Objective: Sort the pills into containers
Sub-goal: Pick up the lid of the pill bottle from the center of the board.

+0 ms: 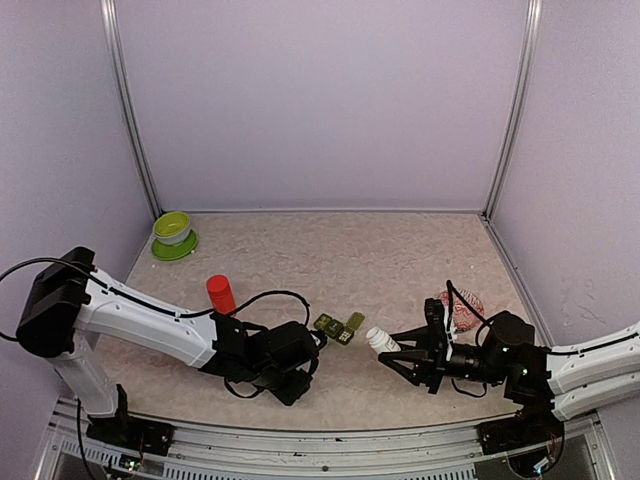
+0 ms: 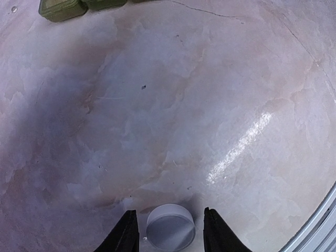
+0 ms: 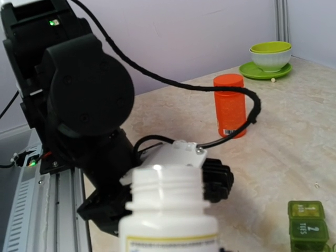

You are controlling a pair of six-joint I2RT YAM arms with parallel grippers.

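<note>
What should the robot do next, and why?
Probably close the left gripper on the cap and put it back on the bottle, held in the right gripper. The bottle is open, and its cap lies on the table between the left fingers.

I count: one white bottle [image 1: 381, 340]; one white cap [image 2: 170, 227]; one orange bottle [image 1: 221, 294]; one lime bowl [image 1: 172, 227]; one green plate [image 1: 186, 247]; one strip of green containers [image 1: 335, 328].

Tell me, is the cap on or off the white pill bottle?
Off. The white bottle shows a bare threaded neck, and a white cap lies separately on the table.
</note>
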